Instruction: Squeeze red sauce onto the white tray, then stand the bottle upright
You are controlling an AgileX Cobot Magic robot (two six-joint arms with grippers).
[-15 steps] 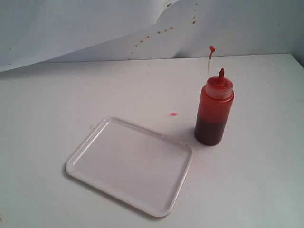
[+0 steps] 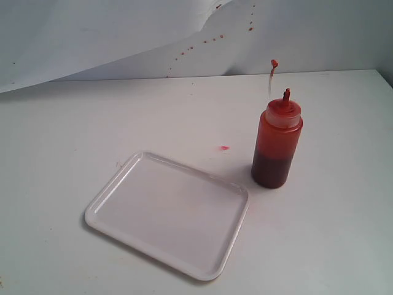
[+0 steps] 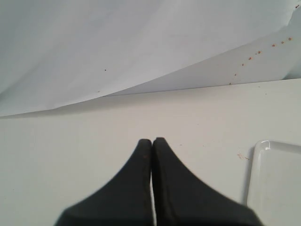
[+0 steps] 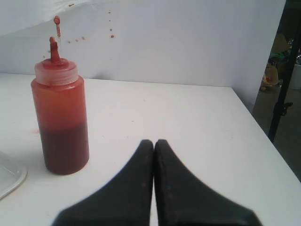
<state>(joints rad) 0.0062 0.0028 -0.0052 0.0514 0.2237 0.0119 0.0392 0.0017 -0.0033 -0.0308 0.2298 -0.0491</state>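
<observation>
The bottle (image 2: 277, 145) stands upright on the table, red-orange with a darker red lower part, its tethered tip cap (image 2: 274, 62) hanging above the nozzle. It also shows in the right wrist view as the bottle (image 4: 60, 110), apart from my right gripper (image 4: 154, 142), which is shut on nothing. The white tray (image 2: 167, 214) lies flat to the bottle's left, and I see no red sauce blob on it. A corner of the tray (image 3: 275, 181) shows in the left wrist view beside my left gripper (image 3: 152, 141), shut and holding nothing. Neither gripper appears in the exterior view.
A faint pinkish smear (image 2: 225, 148) marks the table between tray and bottle. Tiny red specks (image 2: 202, 42) dot the white backdrop sheet. The table's right edge (image 4: 263, 136) drops off beyond the bottle, with a dark stand (image 4: 284, 75) past it.
</observation>
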